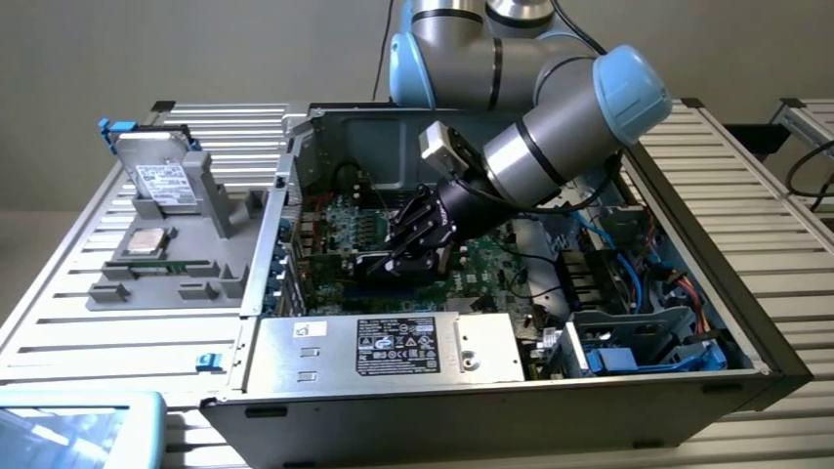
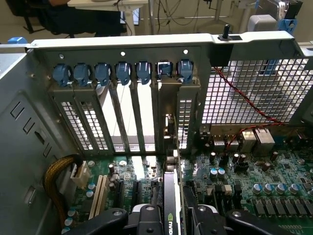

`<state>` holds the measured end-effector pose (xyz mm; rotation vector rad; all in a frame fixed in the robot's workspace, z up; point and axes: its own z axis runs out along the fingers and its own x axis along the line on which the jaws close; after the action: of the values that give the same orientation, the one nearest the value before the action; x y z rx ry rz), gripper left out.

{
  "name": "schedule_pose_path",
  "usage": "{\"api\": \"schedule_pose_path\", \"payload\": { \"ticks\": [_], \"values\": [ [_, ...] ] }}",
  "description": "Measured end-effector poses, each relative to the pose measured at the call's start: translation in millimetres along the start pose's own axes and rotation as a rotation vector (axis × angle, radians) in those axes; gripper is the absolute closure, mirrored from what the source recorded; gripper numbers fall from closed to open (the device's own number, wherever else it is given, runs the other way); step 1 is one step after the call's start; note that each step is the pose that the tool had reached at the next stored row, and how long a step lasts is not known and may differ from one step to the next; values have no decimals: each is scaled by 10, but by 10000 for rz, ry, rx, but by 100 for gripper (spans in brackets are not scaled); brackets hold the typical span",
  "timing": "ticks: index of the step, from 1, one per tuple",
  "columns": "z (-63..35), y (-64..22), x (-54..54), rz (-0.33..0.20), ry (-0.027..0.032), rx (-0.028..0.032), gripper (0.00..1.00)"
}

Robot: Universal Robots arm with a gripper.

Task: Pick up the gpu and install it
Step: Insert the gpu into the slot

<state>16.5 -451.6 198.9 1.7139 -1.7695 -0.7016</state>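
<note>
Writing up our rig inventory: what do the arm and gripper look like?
The arm is made of thick silver-grey tubes with light blue joint caps, and a thin black cable trails by its upper joint. A pale square mount sits at the wrist. The gripper is black, with jointed link fingers showing round pivot pins.

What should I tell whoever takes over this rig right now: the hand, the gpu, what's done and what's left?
The hand is shut on the gpu, low inside the open computer case.
The gpu stands on edge over the motherboard, its bracket end toward the rear slot panel.
Done: the gpu is picked up and inside the case.
Left: it is not released, and I cannot tell whether it is seated in its slot.
</note>
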Motion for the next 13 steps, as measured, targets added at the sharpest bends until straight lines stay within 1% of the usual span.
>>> {"api": "schedule_pose_path", "payload": {
  "ticks": [1,4,7,9,13],
  "values": [
    [0,0,0,-1,0,-3,72],
    [1,-1,0,-9,6,-40,72],
    [0,0,1,-34,33,-41,72],
    [1,-1,5,-60,59,-39,72],
    [0,0,7,-137,138,-35,72]
  ]
}}
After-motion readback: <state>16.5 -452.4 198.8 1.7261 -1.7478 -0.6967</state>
